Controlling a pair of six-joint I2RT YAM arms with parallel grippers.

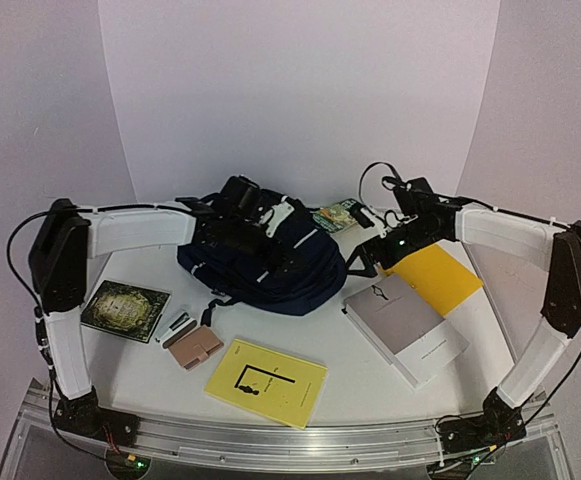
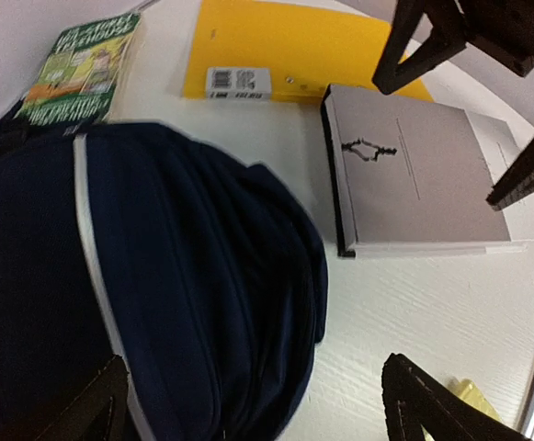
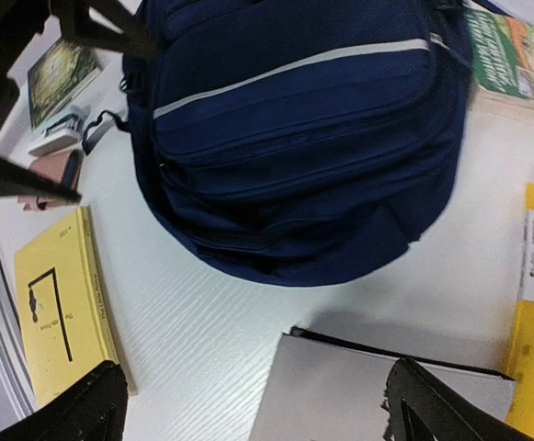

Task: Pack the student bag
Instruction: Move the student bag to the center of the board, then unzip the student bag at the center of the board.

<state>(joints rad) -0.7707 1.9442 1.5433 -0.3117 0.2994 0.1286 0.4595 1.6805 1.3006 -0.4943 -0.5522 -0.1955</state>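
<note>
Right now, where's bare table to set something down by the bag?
Barest: table between the student bag, yellow book and grey book. A smaller strip lies between the bag and the dark green book. Crowded: left front around the pink wallet; right side, grey book against the yellow folder.

Robotics laboratory, at a staged test station: the left arm and the right arm, both cased in white and black, are bolted to an aluminium rail that runs along the near edge of a white surface. Black cables loop loosely from the joints, and small green indicator lights glow near the bases. A plain, flat-panelled white backdrop encloses the far side and both ends. The student bag, a yellow book and a grey book lie spread across the surface under flat, even light.
</note>
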